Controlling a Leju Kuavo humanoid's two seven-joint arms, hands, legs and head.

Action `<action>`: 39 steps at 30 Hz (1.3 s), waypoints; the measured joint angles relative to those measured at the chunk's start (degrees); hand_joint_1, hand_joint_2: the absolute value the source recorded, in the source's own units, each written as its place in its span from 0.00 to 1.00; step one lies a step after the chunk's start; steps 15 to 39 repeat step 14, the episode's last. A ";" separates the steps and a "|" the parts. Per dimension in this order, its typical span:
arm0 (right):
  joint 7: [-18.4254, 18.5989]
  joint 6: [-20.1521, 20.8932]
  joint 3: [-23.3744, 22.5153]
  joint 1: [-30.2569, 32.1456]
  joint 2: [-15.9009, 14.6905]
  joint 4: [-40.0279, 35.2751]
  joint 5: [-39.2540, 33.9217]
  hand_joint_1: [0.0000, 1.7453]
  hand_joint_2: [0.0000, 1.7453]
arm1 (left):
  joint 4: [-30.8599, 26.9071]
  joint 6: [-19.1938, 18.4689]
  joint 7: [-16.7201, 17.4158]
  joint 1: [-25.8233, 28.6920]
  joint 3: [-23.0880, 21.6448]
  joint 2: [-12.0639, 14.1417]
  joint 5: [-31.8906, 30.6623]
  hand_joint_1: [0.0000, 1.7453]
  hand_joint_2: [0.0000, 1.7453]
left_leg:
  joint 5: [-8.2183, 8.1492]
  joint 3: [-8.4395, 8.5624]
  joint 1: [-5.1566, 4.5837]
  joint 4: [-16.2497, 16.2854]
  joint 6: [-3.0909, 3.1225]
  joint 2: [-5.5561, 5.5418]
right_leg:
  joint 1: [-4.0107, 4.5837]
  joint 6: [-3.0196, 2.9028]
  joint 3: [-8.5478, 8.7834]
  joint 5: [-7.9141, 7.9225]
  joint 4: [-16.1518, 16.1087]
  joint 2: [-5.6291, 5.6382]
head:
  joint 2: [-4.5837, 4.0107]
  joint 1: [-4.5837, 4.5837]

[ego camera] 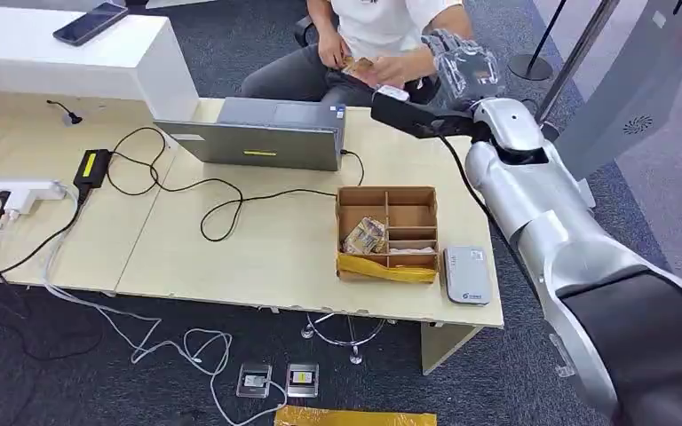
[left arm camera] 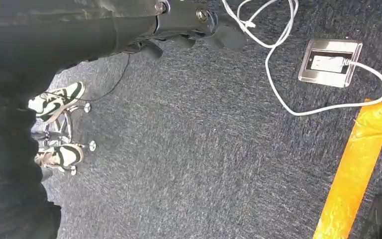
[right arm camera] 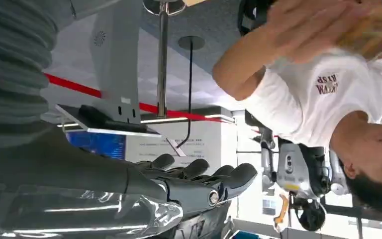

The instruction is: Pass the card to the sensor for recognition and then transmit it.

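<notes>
Here right hand (ego camera: 462, 67) fingers apart, empty, near person's card (ego camera: 358, 65); writing unreadable.

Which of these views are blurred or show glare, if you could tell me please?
Head view: the right hand's clear cover shows glare, the table sharp. Right wrist view: the person's hands are blurred, and glare streaks the clear cover. Left wrist view: the carpet is crisp.

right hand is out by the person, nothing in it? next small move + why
Probably draw the right hand back toward the box on the table. Its fingers look open and empty, and the person's hands hold cards beside it, so the handover looks done.
</notes>
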 joint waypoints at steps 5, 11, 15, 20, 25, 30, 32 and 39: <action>0.15 -1.88 0.00 -0.02 -0.02 0.00 -0.90 0.00 1.00 | 0.00 -0.31 0.00 -0.09 0.00 0.00 -0.02 0.00 1.00 | 0.00 0.01 0.00 0.00 0.00 0.00 | 0.00 0.00 0.00 0.00 0.00 0.01 | 0.00 -0.02; 0.02 -2.43 0.00 -0.05 -0.02 0.00 -1.13 0.00 1.00 | 0.00 -0.33 0.00 -0.11 0.00 0.00 -0.02 0.00 1.00 | 0.00 0.00 0.00 0.00 0.00 0.00 | 0.00 0.00 0.00 0.00 0.00 0.01 | 0.00 0.00; -0.20 -4.07 0.00 -0.25 -0.04 0.00 -2.23 0.00 1.00 | 0.00 -0.29 0.00 -0.11 0.00 0.00 0.02 0.00 1.00 | 0.00 0.00 0.00 0.00 0.00 0.00 | 0.00 0.00 0.00 0.00 0.00 0.01 | 0.00 0.00; -0.20 -4.07 0.00 -0.25 -0.04 0.00 -2.23 0.00 1.00 | 0.00 -0.29 0.00 -0.11 0.00 0.00 0.02 0.00 1.00 | 0.00 0.00 0.00 0.00 0.00 0.00 | 0.00 0.00 0.00 0.00 0.00 0.01 | 0.00 0.00; -0.20 -4.07 0.00 -0.25 -0.04 0.00 -2.23 0.00 1.00 | 0.00 -0.29 0.00 -0.11 0.00 0.00 0.02 0.00 1.00 | 0.00 0.00 0.00 0.00 0.00 0.00 | 0.00 0.00 0.00 0.00 0.00 0.01 | 0.00 0.00; -0.20 -4.07 0.00 -0.25 -0.04 0.00 -2.23 0.00 1.00 | 0.00 -0.29 0.00 -0.11 0.00 0.00 0.02 0.00 1.00 | 0.00 0.00 0.00 0.00 0.00 0.00 | 0.00 0.00 0.00 0.00 0.00 0.01 | 0.00 0.00; -0.20 -4.07 0.00 -0.25 -0.04 0.00 -2.23 0.00 1.00 | 0.00 -0.29 0.00 -0.11 0.00 0.00 0.02 0.00 1.00 | 0.00 0.00 0.00 0.00 0.00 0.00 | 0.00 0.00 0.00 0.00 0.00 0.01 | 0.00 0.00; -0.20 -4.07 0.00 -0.25 -0.04 0.00 -2.23 0.00 1.00 | 0.00 -0.29 0.00 -0.11 0.00 0.00 0.02 0.00 1.00 | 0.00 0.00 0.00 0.00 0.00 0.00 | 0.00 0.00 0.00 0.00 0.00 0.01 | 0.00 0.00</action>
